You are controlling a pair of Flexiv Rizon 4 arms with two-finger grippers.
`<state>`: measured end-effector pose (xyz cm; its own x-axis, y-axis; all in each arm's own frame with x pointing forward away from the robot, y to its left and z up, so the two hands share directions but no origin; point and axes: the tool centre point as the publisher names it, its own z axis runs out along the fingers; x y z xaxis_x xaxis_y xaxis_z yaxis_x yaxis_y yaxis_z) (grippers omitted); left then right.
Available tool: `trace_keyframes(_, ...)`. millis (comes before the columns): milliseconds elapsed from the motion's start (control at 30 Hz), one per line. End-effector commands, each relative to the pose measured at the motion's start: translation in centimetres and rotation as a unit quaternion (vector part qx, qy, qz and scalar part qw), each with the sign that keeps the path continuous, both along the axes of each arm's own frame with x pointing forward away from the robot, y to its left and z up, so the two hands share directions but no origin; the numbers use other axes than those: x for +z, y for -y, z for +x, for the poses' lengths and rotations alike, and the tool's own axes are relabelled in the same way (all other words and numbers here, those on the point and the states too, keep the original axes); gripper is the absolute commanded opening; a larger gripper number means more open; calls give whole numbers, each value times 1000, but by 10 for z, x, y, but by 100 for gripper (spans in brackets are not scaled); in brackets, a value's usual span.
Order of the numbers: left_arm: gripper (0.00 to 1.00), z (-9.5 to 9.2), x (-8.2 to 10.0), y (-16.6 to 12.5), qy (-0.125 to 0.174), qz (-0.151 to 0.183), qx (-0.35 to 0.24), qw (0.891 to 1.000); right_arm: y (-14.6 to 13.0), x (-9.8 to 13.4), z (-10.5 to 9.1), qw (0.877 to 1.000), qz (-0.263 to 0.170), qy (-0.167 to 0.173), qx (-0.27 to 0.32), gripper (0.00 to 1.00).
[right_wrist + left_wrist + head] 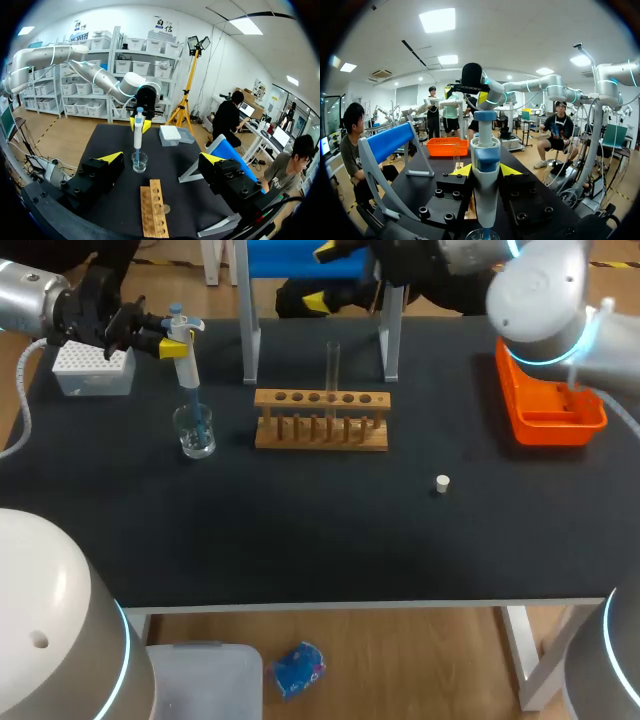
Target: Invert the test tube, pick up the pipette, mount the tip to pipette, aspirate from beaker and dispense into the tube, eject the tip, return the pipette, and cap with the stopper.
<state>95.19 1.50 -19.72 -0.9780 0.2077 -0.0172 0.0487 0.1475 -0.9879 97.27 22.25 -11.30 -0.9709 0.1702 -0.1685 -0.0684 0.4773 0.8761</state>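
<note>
Pipette (185, 350) with its tip down in the beaker (196, 432), upper left of the frame: aspirate step.
The stopper (442, 483) lies loose right of centre, and behind it the test tube (333, 365) stands upright in the rack (321, 420). My left gripper (160, 338) clamps the pipette from both sides. I judge the tip must sit low, vertical and off the glass wall while drawing. My right gripper (161, 159) is spread wide, holding nothing.
</note>
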Motion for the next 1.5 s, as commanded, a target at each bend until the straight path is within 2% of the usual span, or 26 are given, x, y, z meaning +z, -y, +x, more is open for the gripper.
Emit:
trace_keyframes(33,0,1,1,-1,-1,0,-3,1000,49,2,-14,1000,12,1,6,100)
trace_keyframes(267,0,1,1,-1,-1,0,-3,1000,79,-18,-19,1000,29,-7,5,100)
trace_keyframes(533,0,1,1,-1,-1,0,-3,1000,100,-47,-29,999,50,-12,10,100)
trace_keyframes(700,0,1,1,-1,-1,0,-3,1000,108,-69,-33,998,61,-27,8,100)
trace_keyframes(1000,0,1,1,-1,-1,0,-3,1000,111,-101,-35,998,49,-39,7,100)
trace_keyframes(1033,0,1,1,-1,-1,0,-3,1000,112,-103,-34,997,55,-46,8,100)
trace_keyframes(1500,0,1,1,-1,-1,0,-3,1000,115,-106,-31,997,58,-45,-1,100)
